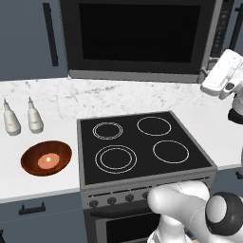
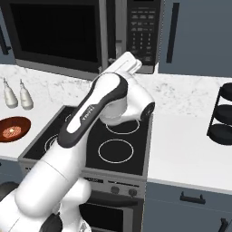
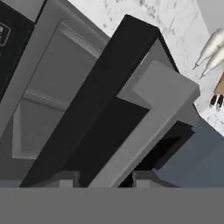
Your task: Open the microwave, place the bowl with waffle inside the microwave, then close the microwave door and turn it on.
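The microwave (image 1: pixel 137 40) hangs above the stove, its keypad (image 2: pixel 142 31) on the right. The microwave door (image 3: pixel 94 118) stands slightly ajar, and grey interior (image 3: pixel 43 105) shows in the gap beside the keypad. My gripper (image 3: pixel 104 179) is open at the door's right edge, the black door edge and grey handle bar (image 3: pixel 148 122) running between its fingertips (image 3: pixel 65 178). From the left base view the gripper (image 1: pixel 206 75) sits by the microwave's lower right corner. The reddish-brown bowl (image 1: pixel 46 158) rests on the counter left of the stove, with the waffle (image 1: pixel 48 160) in it.
A black stove (image 1: pixel 142 142) with four burner rings lies below the microwave. Two pale bottles (image 1: pixel 21 118) stand behind the bowl. A black tiered rack (image 2: pixel 223 115) stands at the right on the counter (image 2: pixel 190 149). Grey-blue cabinets (image 1: pixel 28 38) flank the microwave.
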Motion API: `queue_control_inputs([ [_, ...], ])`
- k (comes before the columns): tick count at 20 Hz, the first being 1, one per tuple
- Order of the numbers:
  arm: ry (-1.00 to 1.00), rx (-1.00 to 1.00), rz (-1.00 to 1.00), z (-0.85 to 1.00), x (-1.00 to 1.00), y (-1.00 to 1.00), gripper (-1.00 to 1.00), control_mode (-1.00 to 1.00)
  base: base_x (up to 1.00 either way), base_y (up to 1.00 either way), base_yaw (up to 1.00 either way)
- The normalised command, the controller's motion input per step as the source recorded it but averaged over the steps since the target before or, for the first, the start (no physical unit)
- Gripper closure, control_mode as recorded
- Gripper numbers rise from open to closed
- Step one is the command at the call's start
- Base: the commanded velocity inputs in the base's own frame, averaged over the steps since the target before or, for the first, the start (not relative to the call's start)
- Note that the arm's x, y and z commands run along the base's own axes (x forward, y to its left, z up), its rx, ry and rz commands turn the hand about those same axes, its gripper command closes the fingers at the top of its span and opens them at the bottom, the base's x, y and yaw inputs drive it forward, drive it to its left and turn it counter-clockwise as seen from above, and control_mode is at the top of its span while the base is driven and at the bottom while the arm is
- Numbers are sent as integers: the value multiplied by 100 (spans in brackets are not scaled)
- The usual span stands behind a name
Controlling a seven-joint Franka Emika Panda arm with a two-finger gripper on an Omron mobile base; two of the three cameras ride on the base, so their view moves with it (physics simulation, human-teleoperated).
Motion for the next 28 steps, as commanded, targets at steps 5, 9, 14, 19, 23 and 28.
queue_control_inputs([
  [5,-4,-13,14,-27,-100,-8,-100,-100,0,0,0],
  [9,-2,0,0,-19,6,-97,-100,-100,0,0,0],
  [14,21,0,1,-10,100,-21,-100,-100,0,0,0],
  [19,9,-2,15,-3,55,34,-100,-100,0,0,0],
  [23,-23,-10,24,3,-93,97,-100,-100,0,0,0],
  [28,-16,-11,12,0,-100,100,-100,-100,0,0,0],
])
